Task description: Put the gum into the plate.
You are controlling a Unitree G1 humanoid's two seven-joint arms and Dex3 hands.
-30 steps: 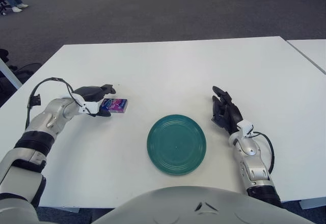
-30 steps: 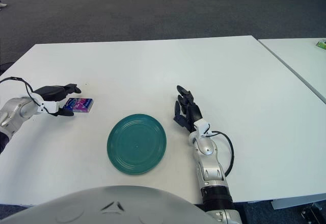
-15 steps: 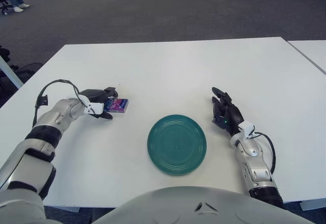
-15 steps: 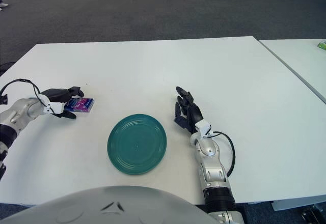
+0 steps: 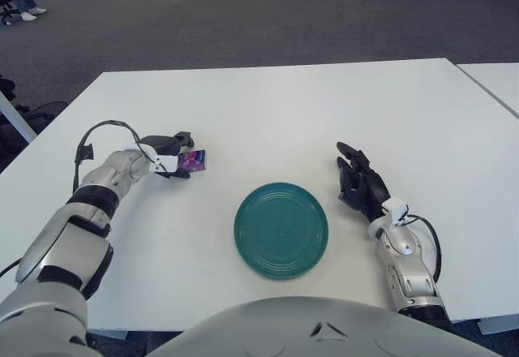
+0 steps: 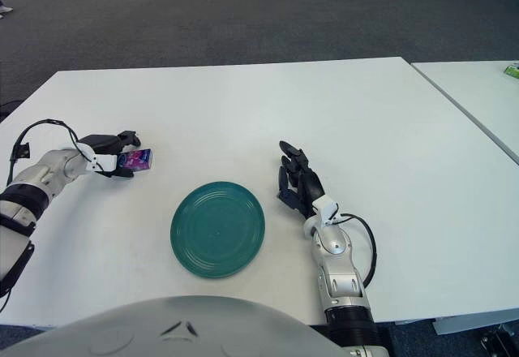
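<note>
My left robot hand [image 5: 172, 161] sits toward nine o'clock on the white rectangular table [image 5: 284, 105], its dark fingers [image 5: 180, 139] clamped around the small purple and blue gum packet [image 5: 193, 159]. The packet pokes out on the side of the hand facing the plate, tilted up on an edge between the fingers; I cannot tell whether its lower edge touches the table. The round dark green plate [image 5: 281, 229] lies flat near six o'clock, close to my body, and holds nothing. The gum packet is well apart from it, out at about ten o'clock from the plate's rim. My right robot hand [image 5: 362, 185] shows just beside the plate at its three o'clock side, dark fingers loosely spread and pointing toward twelve o'clock, gripping nothing. A thin black cable [image 5: 96, 131] loops above my left wrist, and another [image 5: 431, 243] curls by my right forearm.
</note>
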